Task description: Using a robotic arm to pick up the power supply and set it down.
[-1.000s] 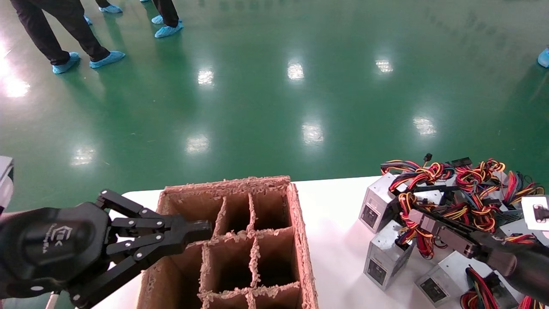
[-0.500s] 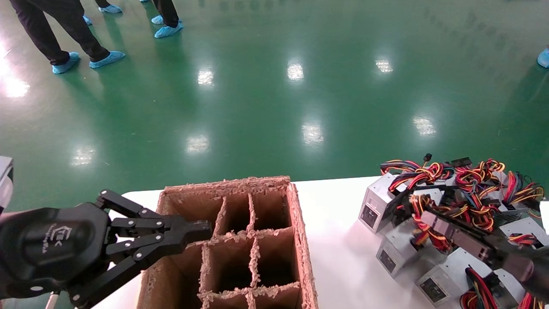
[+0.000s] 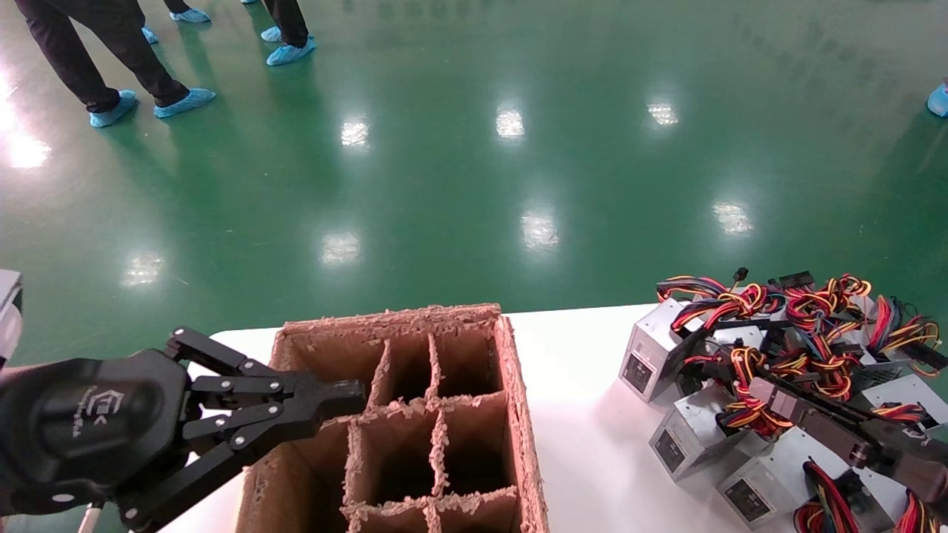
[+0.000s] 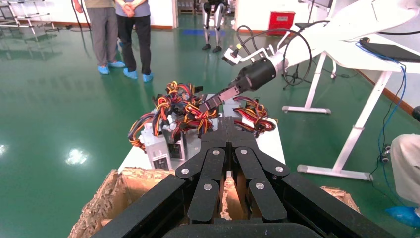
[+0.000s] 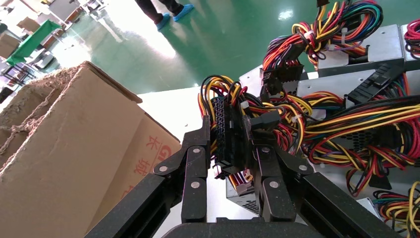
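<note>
Box: divided cardboard box (image 3: 415,414) is sitting on the white table (image 3: 585,414), cells open upward, frayed rim; used as landmark below.
Room: bare table strip is lying between the box's right wall and the power supply pile; table's far edge is running just behind the box, green floor (image 3: 474,148) beyond.
Pile: grey look-alike units (image 3: 652,355) with red, yellow, orange and black wires are crowding the table to the right of the box, touching one another.
Power supply: power supply (image 3: 692,437) is sitting at the pile's box-facing edge, tilted, label end toward the box; its wire bundle (image 5: 237,124) is rising into the right gripper.
Right gripper: right gripper (image 5: 233,148) is reaching low over the pile from the right of the box, fingers narrowed onto the black connector and wires of the bundle; also seen in head view (image 3: 770,389).
Robotic arm: white robotic arm (image 4: 346,25) with black wrist is angling down toward the pile, seen from the left wrist.
Left gripper: left gripper (image 3: 348,396) is hovering at the box's left wall, pointing across the left cells, fingers pressed together, holding nothing.
People: legs in blue shoe covers (image 3: 185,100) are standing on the floor far behind the box.
</note>
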Tool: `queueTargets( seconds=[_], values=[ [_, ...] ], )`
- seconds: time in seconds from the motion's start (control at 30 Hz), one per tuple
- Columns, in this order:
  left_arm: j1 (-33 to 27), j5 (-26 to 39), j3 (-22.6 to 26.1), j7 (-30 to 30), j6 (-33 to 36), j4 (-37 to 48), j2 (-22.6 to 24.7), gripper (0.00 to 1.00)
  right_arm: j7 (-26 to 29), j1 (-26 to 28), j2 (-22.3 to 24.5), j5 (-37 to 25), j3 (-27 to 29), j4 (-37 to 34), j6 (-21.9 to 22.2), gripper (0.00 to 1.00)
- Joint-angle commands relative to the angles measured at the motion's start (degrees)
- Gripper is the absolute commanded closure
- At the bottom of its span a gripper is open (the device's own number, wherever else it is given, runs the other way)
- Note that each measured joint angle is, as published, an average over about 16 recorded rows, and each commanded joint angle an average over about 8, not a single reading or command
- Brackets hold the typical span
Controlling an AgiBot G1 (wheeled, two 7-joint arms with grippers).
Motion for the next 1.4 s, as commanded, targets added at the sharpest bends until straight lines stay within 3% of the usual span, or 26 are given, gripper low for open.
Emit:
queueTargets(
  seconds=[0.03,0.57,1.0,1.4],
  values=[
    [0.0,0.0,0.0,0.0,0.0,0.0,0.0,1.0,-0.2,-0.2,0.3,0.1,0.1,0.4,0.4,0.0],
    [0.0,0.0,0.0,0.0,0.0,0.0,0.0,1.0,-2.0,-1.0,1.9,1.9,1.5,2.2,0.9,0.0],
    [0.0,0.0,0.0,0.0,0.0,0.0,0.0,1.0,-8.9,-1.2,2.1,5.8,5.5,4.0,-2.3,0.0],
    [0.0,0.0,0.0,0.0,0.0,0.0,0.0,1.0,-6.6,1.9,-0.2,-0.2,8.9,7.7,-6.2,0.0]
  ],
)
